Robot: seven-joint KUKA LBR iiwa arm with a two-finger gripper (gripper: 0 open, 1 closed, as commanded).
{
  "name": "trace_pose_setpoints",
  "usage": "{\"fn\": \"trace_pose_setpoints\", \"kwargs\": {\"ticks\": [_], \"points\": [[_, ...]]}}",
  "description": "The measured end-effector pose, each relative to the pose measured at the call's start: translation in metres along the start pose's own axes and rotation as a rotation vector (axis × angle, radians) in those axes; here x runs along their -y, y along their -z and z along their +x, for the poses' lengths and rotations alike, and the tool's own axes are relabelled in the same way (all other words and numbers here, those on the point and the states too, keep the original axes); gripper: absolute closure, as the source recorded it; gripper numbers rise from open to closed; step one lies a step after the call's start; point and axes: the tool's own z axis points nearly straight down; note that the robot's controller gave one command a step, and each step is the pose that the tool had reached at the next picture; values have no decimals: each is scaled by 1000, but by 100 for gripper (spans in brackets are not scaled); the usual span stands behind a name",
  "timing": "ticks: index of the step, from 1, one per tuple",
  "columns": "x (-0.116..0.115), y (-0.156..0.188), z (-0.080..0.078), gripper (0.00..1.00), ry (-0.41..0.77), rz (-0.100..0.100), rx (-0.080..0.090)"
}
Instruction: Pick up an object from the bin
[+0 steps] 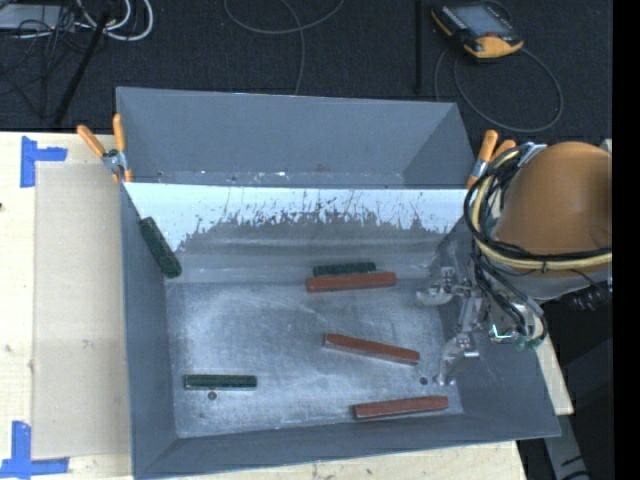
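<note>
- My end effector (447,366) hung low inside the grey metal bin (300,148), close to its right-hand wall, with my arm reaching in over that wall.
- I could not tell how wide my end effector stood; nothing showed held in it.
- My orange cover (556,200) and the looped cables (487,218) sat above and to the right of my end effector, over the bin's rim.
- The middle red-brown bar (371,348) lay flat on the bin floor just to the left of my end effector, slightly slanted, its right end the nearest thing to me; whether it touched me I could not tell.
- The lower red-brown bar (400,406) lay just below and a little left of my end effector, near the bin's front wall and apart from the middle one.
- The upper red-brown bar (350,282) lay up and to the left of my end effector, well apart from it.
- A dark green bar (344,267) lay right along the far side of that upper bar, seemingly touching it.
- A second dark green bar (220,380) lay far to the left of my end effector, alone on the floor.
- A third dark green bar (160,246) leaned tilted against the left wall, the farthest thing from my end effector.
</note>
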Motion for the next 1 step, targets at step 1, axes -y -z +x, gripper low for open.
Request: {"fn": "trace_pose_setpoints", "kwargs": {"ticks": [1], "points": [[0, 4, -2, 0, 2, 1, 8]]}}
